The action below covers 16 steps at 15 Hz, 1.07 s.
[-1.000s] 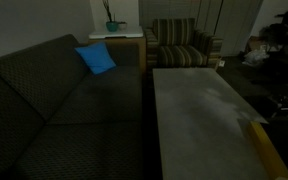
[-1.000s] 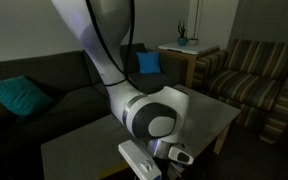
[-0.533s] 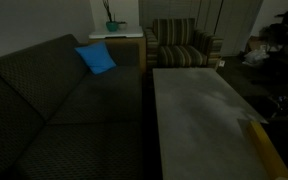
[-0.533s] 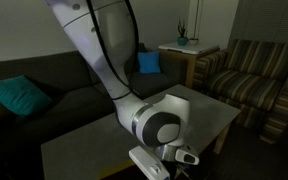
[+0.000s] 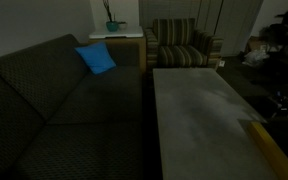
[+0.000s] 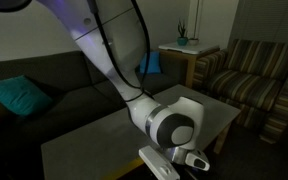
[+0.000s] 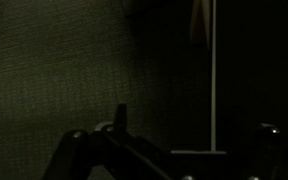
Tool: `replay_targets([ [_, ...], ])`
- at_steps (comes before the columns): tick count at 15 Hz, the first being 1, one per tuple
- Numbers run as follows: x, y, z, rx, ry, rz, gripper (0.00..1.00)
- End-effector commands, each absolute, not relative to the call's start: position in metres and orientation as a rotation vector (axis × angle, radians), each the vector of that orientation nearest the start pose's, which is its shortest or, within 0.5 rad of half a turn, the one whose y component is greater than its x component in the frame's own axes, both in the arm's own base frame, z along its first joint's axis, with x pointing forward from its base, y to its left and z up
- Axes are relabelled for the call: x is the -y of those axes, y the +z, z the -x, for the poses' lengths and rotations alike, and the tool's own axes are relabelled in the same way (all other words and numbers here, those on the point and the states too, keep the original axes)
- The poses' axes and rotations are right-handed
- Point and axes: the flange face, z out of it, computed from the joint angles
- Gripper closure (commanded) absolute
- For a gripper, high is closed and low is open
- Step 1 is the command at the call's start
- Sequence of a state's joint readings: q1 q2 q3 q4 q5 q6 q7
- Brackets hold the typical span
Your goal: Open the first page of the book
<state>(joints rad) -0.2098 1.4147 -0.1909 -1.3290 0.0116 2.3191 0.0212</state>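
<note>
The book shows only as a mustard-yellow edge (image 5: 267, 148) at the near right corner of the long grey table (image 5: 194, 110). Its first page is not visible. In an exterior view the arm bends low over the table (image 6: 219, 115), and my gripper (image 6: 190, 161) hangs at the bottom edge of the picture, partly cut off. The wrist view is very dark. Two dark fingertips (image 7: 121, 113) stand apart with nothing between them, so my gripper (image 7: 54, 116) looks open. A thin pale line (image 7: 213, 80) runs down that view.
A dark sofa (image 5: 54, 100) with a blue cushion (image 5: 96, 58) runs along one side of the table. A striped armchair (image 5: 182, 45) and a side table with a plant (image 5: 111, 27) stand beyond it. A teal cushion (image 6: 14, 97) lies on the sofa.
The arm's wrist has swung to the right and lower over the table. The book edge has shifted a little, and the furniture has not moved.
</note>
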Motion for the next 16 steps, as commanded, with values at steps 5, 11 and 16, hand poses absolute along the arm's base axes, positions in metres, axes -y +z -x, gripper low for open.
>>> replay_targets([
  [5, 0.264, -0.119, -0.555, -0.649, 0.659, 3.106, 0.00],
  [11, 0.289, -0.140, -0.550, -0.680, 0.624, 3.121, 0.00],
  [16, 0.299, -0.161, -0.523, -0.635, 0.668, 3.039, 0.00],
])
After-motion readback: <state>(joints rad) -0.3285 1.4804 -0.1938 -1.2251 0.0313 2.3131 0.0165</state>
